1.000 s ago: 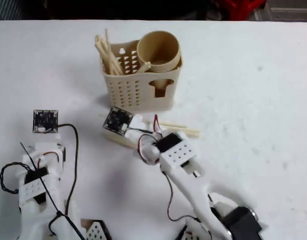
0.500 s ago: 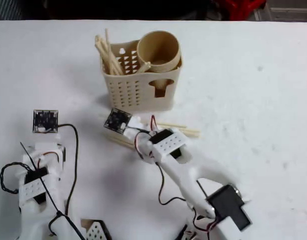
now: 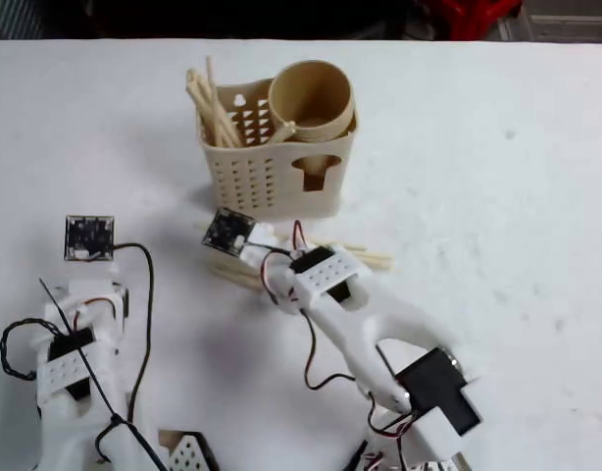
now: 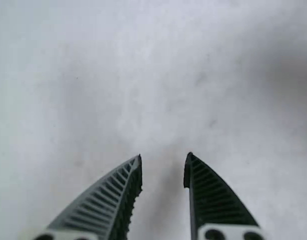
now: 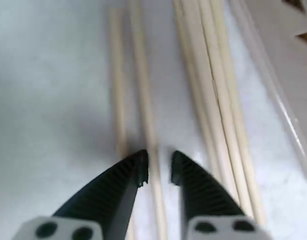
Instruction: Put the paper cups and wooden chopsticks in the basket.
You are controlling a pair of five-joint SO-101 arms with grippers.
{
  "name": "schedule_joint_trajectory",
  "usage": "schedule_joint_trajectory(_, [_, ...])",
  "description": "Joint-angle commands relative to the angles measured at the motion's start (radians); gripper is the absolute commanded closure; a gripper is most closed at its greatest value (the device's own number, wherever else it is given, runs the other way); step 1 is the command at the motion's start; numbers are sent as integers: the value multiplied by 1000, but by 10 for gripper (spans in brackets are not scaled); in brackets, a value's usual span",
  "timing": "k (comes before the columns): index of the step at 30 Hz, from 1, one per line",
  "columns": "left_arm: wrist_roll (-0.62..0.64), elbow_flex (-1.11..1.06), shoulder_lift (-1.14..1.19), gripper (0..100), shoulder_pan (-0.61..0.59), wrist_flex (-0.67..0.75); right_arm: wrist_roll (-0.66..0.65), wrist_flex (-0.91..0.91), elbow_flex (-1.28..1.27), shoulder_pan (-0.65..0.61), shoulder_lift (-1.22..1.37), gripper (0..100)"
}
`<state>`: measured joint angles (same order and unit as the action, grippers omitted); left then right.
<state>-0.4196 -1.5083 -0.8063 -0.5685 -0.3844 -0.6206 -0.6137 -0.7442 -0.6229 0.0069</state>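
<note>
White tabletop (image 3: 497,177) carrying a basket (image 3: 272,186) and loose chopsticks (image 3: 376,259).
The pale, perforated basket stands upright toward the far middle of the tabletop. Just in front of it, several wooden chopsticks lie flat on the bare surface, roughly parallel to its front wall. In the right wrist view, they form a tight bunch beside the basket's wall, with two more lying slightly apart.

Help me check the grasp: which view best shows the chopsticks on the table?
The right wrist view: the chopsticks lie close-up, one between the fingers of the right gripper. In the high view the right arm covers most; ends poke out. The left wrist view faces the table elsewhere.
</note>
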Motion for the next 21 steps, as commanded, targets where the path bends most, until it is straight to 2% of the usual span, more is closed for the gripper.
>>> schedule_joint_trajectory(1, [0, 6, -24, 846, -2, 11, -14, 4, 15, 2, -12, 974])
schedule_joint_trajectory(7, [-2, 6, -24, 846, -2, 11, 15, -84, 11, 7, -171, 983])
schedule_joint_trajectory(15, [-2, 6, -24, 846, -2, 11, 129, -216, 11, 1, -608, 983])
schedule_joint_trajectory(21, [-3, 6, -24, 846, -1, 11, 219, -159, 51, 1, -911, 983])
